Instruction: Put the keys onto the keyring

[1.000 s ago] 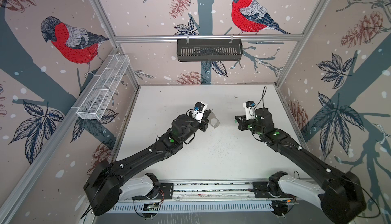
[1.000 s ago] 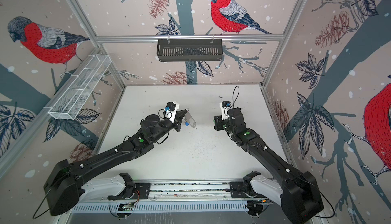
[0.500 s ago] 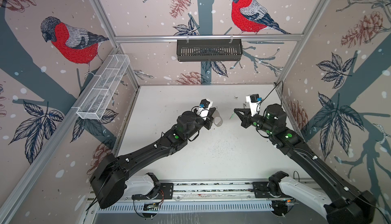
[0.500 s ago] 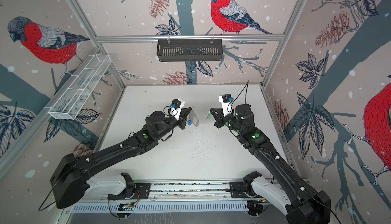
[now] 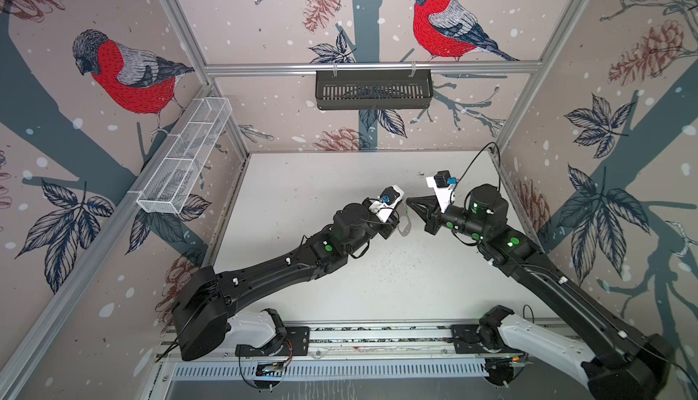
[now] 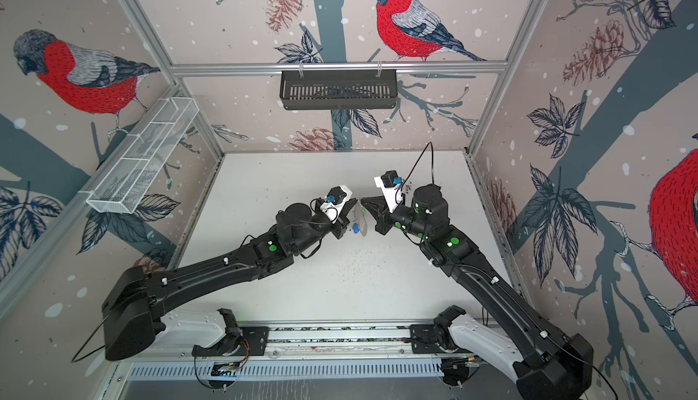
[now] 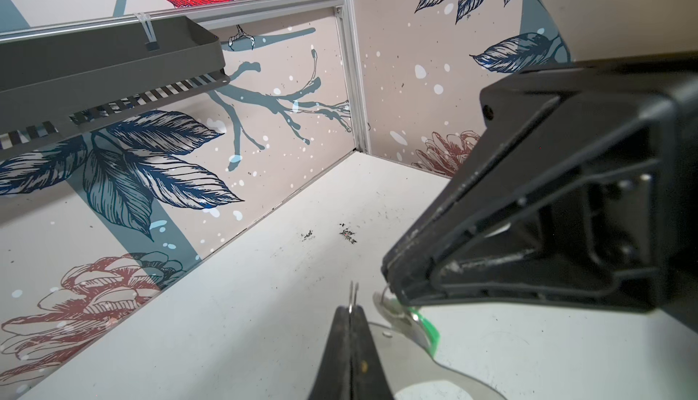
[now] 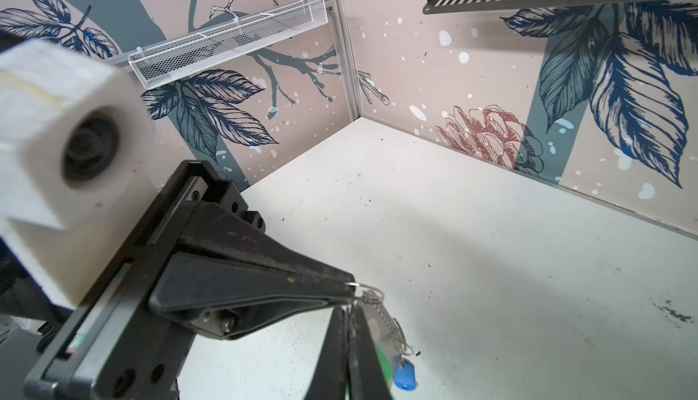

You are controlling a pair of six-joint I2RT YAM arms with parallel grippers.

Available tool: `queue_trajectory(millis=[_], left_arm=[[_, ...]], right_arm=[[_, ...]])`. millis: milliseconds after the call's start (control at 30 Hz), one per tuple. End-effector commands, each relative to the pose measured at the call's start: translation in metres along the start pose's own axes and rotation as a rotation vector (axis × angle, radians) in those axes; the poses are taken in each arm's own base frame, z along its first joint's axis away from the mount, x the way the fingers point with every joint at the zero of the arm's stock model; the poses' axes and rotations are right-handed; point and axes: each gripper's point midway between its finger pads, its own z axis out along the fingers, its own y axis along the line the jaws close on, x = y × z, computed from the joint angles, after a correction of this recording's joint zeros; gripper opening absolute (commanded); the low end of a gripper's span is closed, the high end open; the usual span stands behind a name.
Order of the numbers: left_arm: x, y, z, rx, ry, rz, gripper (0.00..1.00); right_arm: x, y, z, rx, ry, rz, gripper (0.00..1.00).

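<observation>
Over the middle of the counter (image 5: 340,190), clear of every edge and lifted off it: left tool (image 7: 352,308) pinched tight on the keyring (image 8: 381,315), right tool (image 8: 346,317) clamped on the green-tagged key (image 7: 425,326) just beside it, tips nearly touching. Blue-tagged key (image 8: 404,375) dangling from the keyring. Likely trouble: skewed push, key twisted out of the pinch or keyring knocked aside, threading missed, something dropped.

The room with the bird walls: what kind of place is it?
Probably a robot test booth, not a home: two black robot arms mounted on a rail, and a metal frame holding bird-printed walls around a white table.
</observation>
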Motion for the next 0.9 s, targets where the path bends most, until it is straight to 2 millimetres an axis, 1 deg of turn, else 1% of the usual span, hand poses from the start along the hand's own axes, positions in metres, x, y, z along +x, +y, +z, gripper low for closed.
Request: queue_trajectory(millis=[0, 167, 467, 667, 867], left_arm=[[-0.012, 0.005, -0.001, -0.030, -0.035, 0.022, 0.00], [-0.015, 0.000, -0.003, -0.011, -0.046, 0.028, 0.00], [-0.011, -0.007, -0.004, 0.018, -0.040, 0.033, 0.00], [-0.012, -0.009, -0.006, 0.026, -0.046, 0.035, 0.00], [-0.013, -0.013, -0.006, 0.039, -0.053, 0.034, 0.00]], right_arm=[[-0.011, 0.007, -0.001, -0.020, -0.038, -0.051, 0.00], [-0.013, 0.006, -0.001, -0.005, -0.044, -0.054, 0.00], [-0.019, 0.002, -0.003, 0.023, -0.063, -0.061, 0.00], [-0.018, -0.003, -0.001, 0.042, -0.057, -0.057, 0.00], [-0.018, -0.003, -0.001, 0.044, -0.055, -0.060, 0.00]])
